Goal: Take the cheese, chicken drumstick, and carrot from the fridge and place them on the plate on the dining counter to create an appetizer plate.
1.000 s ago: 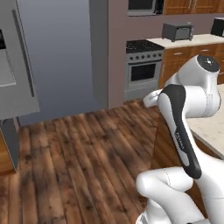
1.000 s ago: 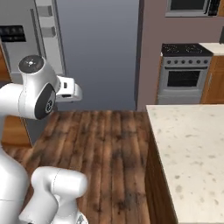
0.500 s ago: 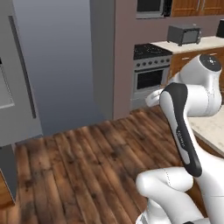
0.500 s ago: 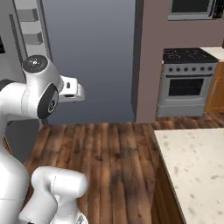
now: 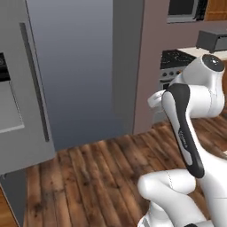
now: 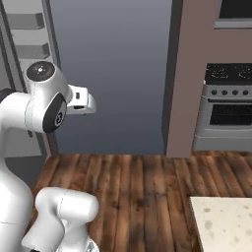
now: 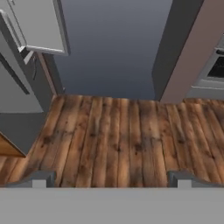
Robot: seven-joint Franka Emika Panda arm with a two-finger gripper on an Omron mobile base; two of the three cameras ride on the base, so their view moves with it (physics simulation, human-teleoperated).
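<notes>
The robot's gripper [image 7: 112, 178] hangs with its jaws spread wide and nothing between them, its two dark fingertips [image 7: 38, 178] rising at the bottom of the hand view over the wooden plank floor [image 7: 118, 140]. The tall grey fridge [image 5: 75, 75] fills the upper left of the left base view, its dark vertical handle [image 5: 34, 84] at the left. A corner of the speckled dining counter [image 6: 224, 224] sits at the lower right of the right base view, with the oven [image 6: 227, 110] at the right edge.

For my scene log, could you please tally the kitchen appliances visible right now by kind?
Fridge: 1
Oven range: 1
Microwave above the range: 1
Toaster oven on the counter: 1
Total: 4
</notes>
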